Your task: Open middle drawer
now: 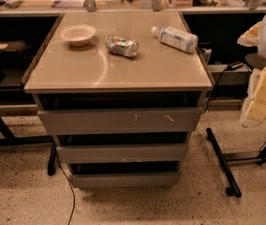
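1. My gripper (258,103) hangs at the right edge, well apart from the cabinet (137,71); it is open.
2. Three drawers; the middle drawer (122,153) sits between the other two.
3. On top: one bowl (77,34), one can (121,46), one bottle (175,38).

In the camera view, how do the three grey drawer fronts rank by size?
1. top front, scratched
2. middle drawer
3. bottom front
Lower ones sit farther from the camera, so true sizes are unsure. The gripper hangs at the right edge.
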{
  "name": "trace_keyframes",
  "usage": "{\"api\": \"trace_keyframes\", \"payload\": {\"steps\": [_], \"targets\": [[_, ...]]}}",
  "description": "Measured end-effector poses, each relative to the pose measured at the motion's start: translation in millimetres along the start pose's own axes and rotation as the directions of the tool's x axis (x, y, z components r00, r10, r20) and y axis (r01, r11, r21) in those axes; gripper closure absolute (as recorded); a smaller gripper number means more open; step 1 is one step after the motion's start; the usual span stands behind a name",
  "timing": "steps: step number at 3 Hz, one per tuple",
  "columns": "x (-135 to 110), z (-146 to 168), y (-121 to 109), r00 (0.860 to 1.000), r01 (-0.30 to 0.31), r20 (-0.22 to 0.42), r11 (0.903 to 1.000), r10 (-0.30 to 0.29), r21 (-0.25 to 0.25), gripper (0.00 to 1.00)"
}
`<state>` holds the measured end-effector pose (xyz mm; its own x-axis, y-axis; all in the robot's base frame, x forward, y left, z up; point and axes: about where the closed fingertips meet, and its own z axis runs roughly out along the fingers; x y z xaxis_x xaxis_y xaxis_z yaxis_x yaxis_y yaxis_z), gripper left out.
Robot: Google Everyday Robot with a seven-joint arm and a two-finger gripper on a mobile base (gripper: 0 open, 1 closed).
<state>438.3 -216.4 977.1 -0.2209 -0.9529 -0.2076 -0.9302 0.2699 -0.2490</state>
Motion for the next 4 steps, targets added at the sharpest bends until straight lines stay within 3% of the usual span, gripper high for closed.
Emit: {"api": "trace_keyframes", "payload": {"steps": [2,3,4], "targets": [[2,1,-1,1.0,0.013,0.009,0.9999,-0.013,0.001,0.0],[23,49,4,1.0,0.011,0.026,0.9985,-0.009,-0.053,0.0],[61,149,22,1.0,0.025,-0.009,0.9878,-0.026,-0.154,0.0]]}}
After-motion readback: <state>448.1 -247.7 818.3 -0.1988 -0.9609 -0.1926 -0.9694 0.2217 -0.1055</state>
